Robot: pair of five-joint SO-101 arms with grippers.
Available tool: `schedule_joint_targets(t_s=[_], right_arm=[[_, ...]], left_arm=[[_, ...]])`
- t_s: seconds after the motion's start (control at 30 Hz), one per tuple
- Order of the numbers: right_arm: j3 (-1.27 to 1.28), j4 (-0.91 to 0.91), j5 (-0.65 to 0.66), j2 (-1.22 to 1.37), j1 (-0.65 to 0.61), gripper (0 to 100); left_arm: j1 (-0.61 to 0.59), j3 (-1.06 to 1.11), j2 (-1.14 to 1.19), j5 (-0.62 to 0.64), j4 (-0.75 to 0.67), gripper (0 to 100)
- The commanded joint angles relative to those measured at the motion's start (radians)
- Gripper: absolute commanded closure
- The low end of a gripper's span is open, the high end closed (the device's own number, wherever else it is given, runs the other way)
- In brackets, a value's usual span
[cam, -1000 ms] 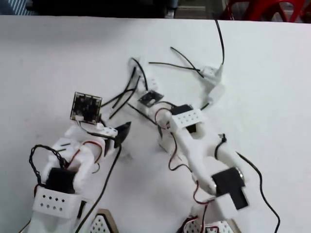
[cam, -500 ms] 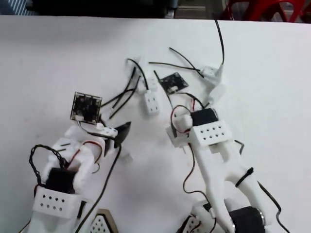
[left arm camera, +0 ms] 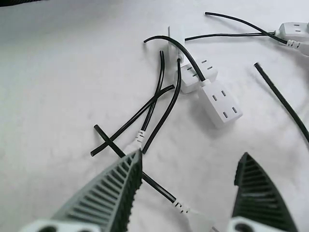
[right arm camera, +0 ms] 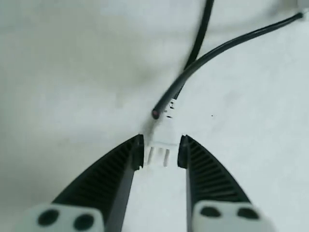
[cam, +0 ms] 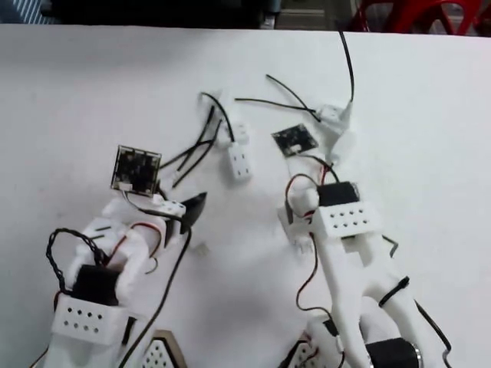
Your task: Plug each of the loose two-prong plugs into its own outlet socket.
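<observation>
White outlet sockets (left arm camera: 219, 99) show empty slots, so nothing is plugged in yet. Your right gripper (right arm camera: 160, 145) pinches one two-prong plug (right arm camera: 159, 155); your left gripper (left arm camera: 190, 157) stands wide, empty

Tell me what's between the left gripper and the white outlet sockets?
In the left wrist view, mostly bare table between left gripper and outlet sockets; tangled black cords run along one side.

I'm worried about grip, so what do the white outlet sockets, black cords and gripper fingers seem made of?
Outlet sockets: likely hard moulded plastic, white, smooth, with crisp edges and slots. Cords: probably rubbery insulation, black, faintly glossy, bending freely. Fingers of the left gripper: dark, ribbed, matte; plastic or rubber, unclear which.
</observation>
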Motion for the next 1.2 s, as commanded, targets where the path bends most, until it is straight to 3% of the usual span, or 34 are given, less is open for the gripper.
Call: schedule_joint_targets(t_s=[0.0, 0.17, 0.4, 0.67, 1.17], right_arm=[[0.021, 0.019, -0.009, -0.024, -0.048, 89.0], [0.071, -0.050, -0.009, 0.062, -0.079, 89.0], [0.058, -0.170, -0.008, 0.272, -0.016, 89.2], [-0.020, -0.174, 0.000, 0.447, 0.068, 89.2], [-0.064, -0.113, 0.000, 0.424, 0.076, 89.0]], left_arm=[[-0.005, -0.005, -0.015, 0.006, -0.025, 69], [-0.005, -0.005, -0.015, 0.006, -0.025, 69], [-0.005, -0.005, -0.015, 0.006, -0.025, 69], [-0.005, -0.005, -0.015, 0.006, -0.023, 69], [-0.005, -0.005, -0.015, 0.006, -0.023, 69]])
